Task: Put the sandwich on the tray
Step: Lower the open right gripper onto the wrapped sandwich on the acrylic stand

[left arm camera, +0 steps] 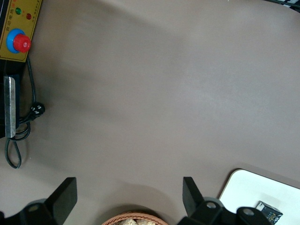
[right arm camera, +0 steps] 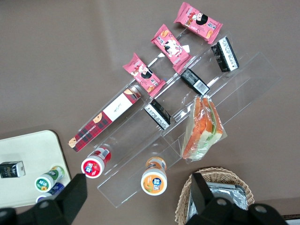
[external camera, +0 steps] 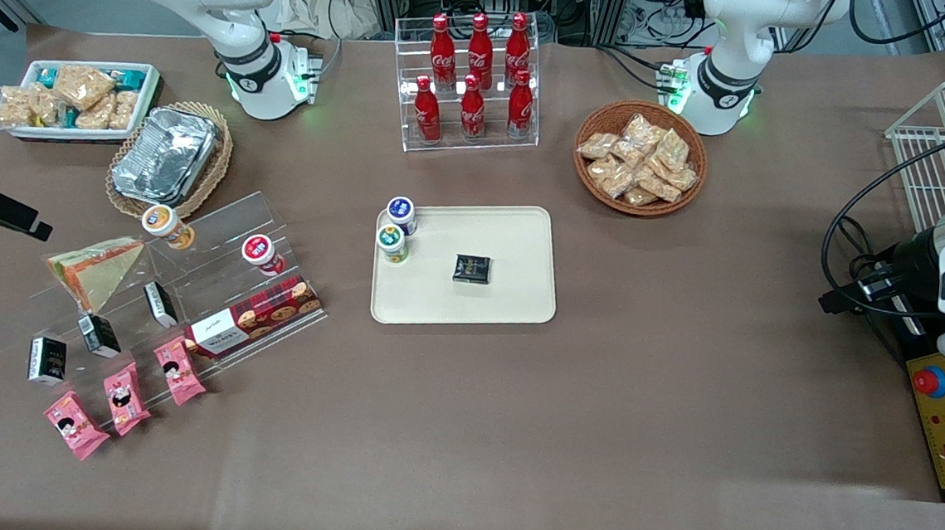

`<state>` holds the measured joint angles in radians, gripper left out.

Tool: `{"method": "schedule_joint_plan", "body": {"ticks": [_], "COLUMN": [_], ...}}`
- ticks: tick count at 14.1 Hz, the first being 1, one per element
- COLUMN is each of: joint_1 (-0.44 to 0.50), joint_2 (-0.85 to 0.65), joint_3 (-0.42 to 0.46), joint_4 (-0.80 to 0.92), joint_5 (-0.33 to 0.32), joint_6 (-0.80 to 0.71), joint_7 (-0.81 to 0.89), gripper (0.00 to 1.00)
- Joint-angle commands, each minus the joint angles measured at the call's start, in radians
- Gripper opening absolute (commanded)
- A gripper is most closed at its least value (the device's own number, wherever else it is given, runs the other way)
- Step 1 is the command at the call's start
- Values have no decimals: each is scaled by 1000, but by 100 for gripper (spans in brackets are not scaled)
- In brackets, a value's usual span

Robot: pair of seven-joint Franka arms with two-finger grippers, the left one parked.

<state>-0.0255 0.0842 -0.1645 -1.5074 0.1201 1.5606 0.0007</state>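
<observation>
Brown tabletop is seen below the gripper (right arm camera: 136,197), held high with jaws spread, so the sandwich (right arm camera: 202,127) and tray (right arm camera: 28,145) are surveyed.

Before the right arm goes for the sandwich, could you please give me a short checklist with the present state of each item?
1. End effector open: ok, fingers spread wide with nothing between them, high above the acrylic display stand.
2. Sandwich reachable: ok, it lies uncovered on the stand.
3. Sandwich not yet grasped: ok, untouched.
4. Neighbours apart: ok, the orange-lidded cup sits close to the sandwich without touching it.
5. Tray has room: ok, two cups and a small dark packet leave bare space.
6. Wrap intact: cannot tell.
</observation>
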Motion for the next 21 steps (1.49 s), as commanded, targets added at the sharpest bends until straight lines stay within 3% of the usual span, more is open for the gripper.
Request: {"method": "schedule_joint_plan", "body": {"ticks": [1,2,7,10,17,21], "joint_1": [2,6,-8,-10,-93,-88], "joint_2": [-14,-14,-12,3,15,-1], "joint_3": [3,6,-1,-3,-9,-7], "joint_4": [12,12,12,9,-94,-230], "joint_5": [3,-29,-37,-128,-117,-119], "joint_6": [-22,-22,-36,-31,47,160], "joint_7": [18,39,81,73,97,240], "gripper": [99,99,99,99,99,99]}}
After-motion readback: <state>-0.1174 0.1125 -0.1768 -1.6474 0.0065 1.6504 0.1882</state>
